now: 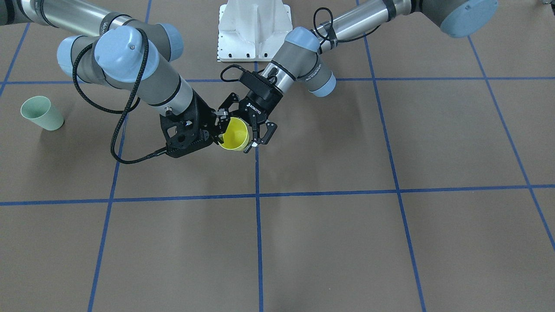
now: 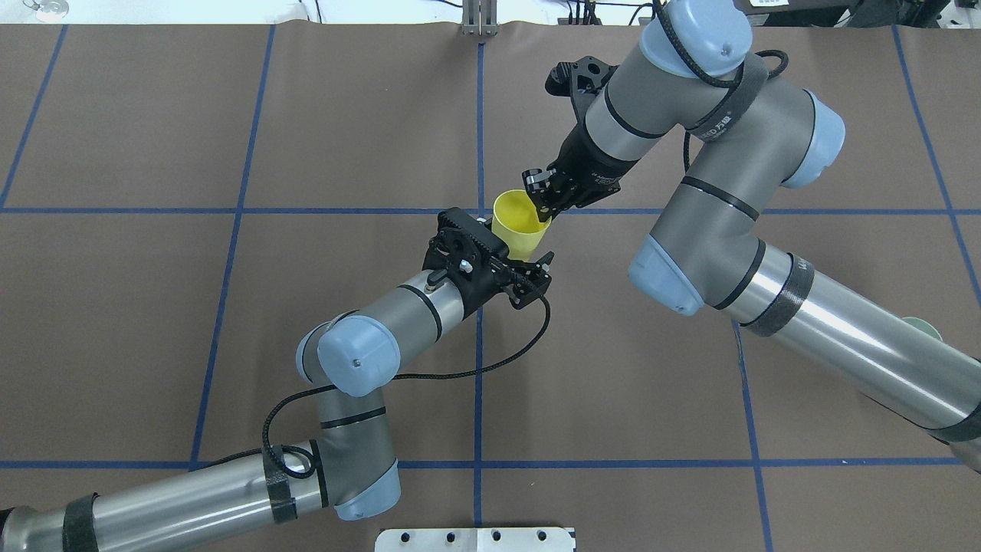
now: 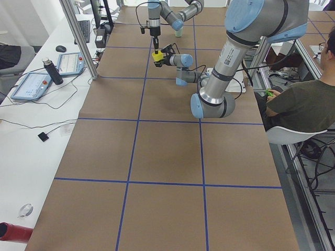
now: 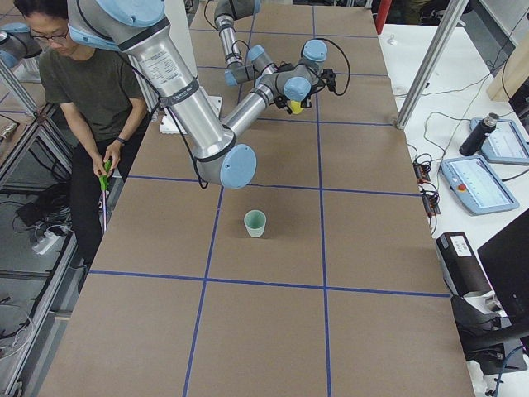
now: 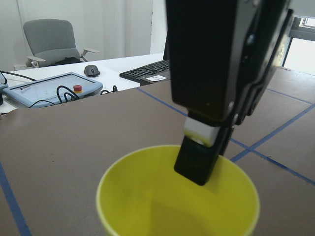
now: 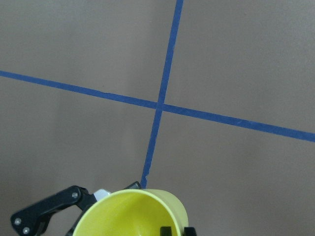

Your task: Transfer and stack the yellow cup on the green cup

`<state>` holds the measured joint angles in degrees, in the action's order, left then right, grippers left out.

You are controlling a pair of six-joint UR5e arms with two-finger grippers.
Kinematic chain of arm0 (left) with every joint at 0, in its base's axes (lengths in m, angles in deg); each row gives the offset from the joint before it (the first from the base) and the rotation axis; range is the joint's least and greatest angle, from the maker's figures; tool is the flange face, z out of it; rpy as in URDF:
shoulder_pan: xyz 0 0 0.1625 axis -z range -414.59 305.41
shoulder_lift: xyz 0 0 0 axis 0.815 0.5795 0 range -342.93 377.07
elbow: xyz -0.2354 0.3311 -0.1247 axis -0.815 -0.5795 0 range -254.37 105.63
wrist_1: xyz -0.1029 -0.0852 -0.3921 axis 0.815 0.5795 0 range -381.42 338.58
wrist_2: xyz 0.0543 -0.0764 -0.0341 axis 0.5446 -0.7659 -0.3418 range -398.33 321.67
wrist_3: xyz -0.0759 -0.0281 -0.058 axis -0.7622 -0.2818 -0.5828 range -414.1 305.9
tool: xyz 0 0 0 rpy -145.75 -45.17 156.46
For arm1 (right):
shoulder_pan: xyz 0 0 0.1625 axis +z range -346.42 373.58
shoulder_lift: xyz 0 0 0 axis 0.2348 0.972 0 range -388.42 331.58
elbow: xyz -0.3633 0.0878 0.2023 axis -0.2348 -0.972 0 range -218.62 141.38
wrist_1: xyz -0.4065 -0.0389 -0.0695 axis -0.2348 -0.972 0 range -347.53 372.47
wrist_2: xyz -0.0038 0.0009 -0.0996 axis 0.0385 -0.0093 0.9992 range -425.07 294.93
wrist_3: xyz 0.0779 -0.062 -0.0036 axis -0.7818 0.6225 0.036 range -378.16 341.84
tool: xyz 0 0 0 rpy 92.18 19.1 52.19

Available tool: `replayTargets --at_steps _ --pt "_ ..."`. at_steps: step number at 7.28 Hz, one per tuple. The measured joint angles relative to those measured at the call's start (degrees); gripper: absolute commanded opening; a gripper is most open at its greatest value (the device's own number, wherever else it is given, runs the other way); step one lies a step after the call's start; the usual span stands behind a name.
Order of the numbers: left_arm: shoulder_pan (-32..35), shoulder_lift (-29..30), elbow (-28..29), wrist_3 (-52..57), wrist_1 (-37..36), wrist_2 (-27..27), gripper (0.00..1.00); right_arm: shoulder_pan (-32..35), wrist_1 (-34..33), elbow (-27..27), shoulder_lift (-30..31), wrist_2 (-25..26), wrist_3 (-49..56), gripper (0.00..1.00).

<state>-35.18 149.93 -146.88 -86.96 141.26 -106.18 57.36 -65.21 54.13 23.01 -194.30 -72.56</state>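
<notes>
The yellow cup (image 1: 234,133) hangs in the air over the middle of the table, mouth tilted up; it also shows in the overhead view (image 2: 521,225). My right gripper (image 1: 221,132) is shut on its rim, one finger inside the cup (image 5: 199,160). My left gripper (image 1: 248,123) is open, its fingers (image 1: 268,131) spread on either side of the cup's body, apart from it. The green cup (image 1: 41,113) stands upright on the table far off on my right side (image 4: 255,222).
The brown table (image 1: 347,242) carries a grid of blue tape lines (image 1: 258,195). The white robot base (image 1: 254,30) is between the arms. A seated person (image 4: 87,91) is at the table's side, and tablets and a keyboard lie on a side desk (image 3: 39,83).
</notes>
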Motion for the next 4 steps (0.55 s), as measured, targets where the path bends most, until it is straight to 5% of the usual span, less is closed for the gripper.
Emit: replayTargets --at_steps 4 --pt "0.0 -0.6 -2.5 0.0 0.1 0.0 1.00 2.9 0.0 1.0 1.7 -3.7 0.1 0.00"
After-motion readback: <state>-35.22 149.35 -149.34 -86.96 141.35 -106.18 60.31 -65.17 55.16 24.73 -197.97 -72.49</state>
